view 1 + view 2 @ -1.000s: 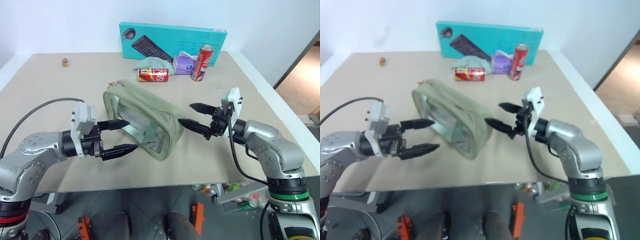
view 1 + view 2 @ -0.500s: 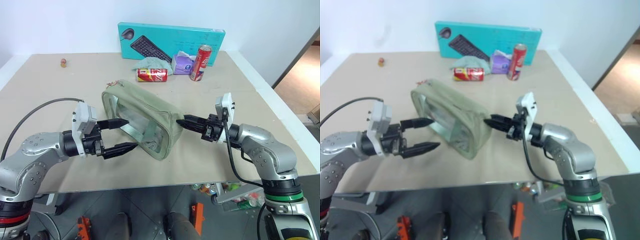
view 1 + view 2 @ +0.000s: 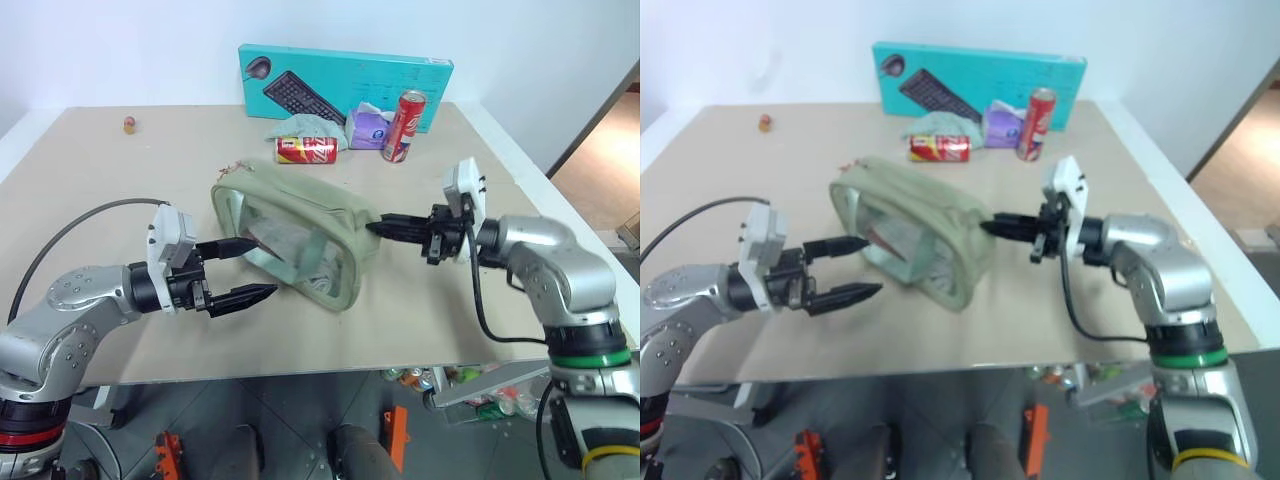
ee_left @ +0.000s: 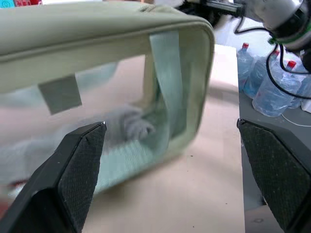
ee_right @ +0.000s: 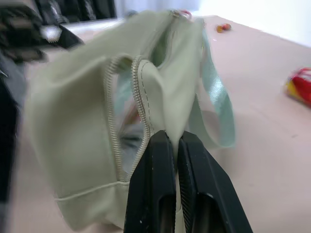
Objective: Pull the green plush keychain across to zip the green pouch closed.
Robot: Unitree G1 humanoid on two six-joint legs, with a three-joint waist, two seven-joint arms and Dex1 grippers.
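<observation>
The green pouch (image 3: 300, 225), pale sage with a clear window side and a green strap, stands tilted in the middle of the table. Its zipper (image 5: 142, 92) gapes open along the top. My right gripper (image 3: 374, 228) is shut on the fabric at the pouch's near-right end, just by the zipper's end, and holds that end up. To the pouch's left, my left gripper (image 3: 263, 268) stands open and level, its fingers on either side of the pouch's lower left corner without touching. I cannot make out the green plush keychain; a small reddish bit (image 3: 232, 166) lies at the pouch's far corner.
Along the back stand a teal keyboard box (image 3: 345, 78), an upright red can (image 3: 404, 126), a purple tissue pack (image 3: 366, 129), a pale green cloth (image 3: 298, 126) and a red can lying down (image 3: 306, 150). A small object (image 3: 129, 125) sits far left.
My right gripper shut on the pouch's right end, then drew it up and to the right, so the pouch tilted and stretched. The left gripper stayed open in place.
</observation>
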